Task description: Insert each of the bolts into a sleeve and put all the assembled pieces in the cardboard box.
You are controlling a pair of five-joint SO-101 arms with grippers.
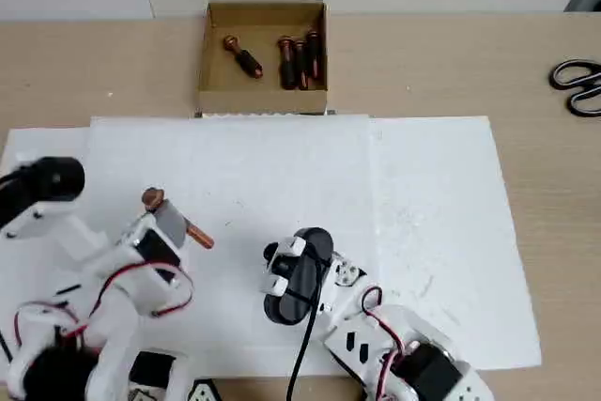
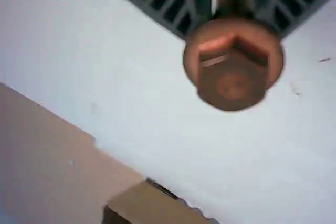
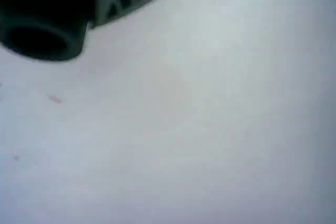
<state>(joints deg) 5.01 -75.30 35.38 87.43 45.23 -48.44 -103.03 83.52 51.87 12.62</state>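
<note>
The left jaws grip a bolt (image 1: 152, 199) by its shank over the paper (image 1: 423, 194); the right jaws seem closed on a sleeve (image 3: 42, 35). Tip and bore should align squarely before pushing, then the piece goes to the box (image 1: 263, 100).

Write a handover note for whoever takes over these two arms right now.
Left gripper: shut on a bolt, held above the white sheet.
Right gripper: shut on a black sleeve, low over the same sheet.
Cardboard box: at the sheet's far edge, with several assembled pieces lying inside.
Done: the pieces in the box.
Left: the held bolt is not yet in the held sleeve. Join them, then put that piece in the box.
</note>
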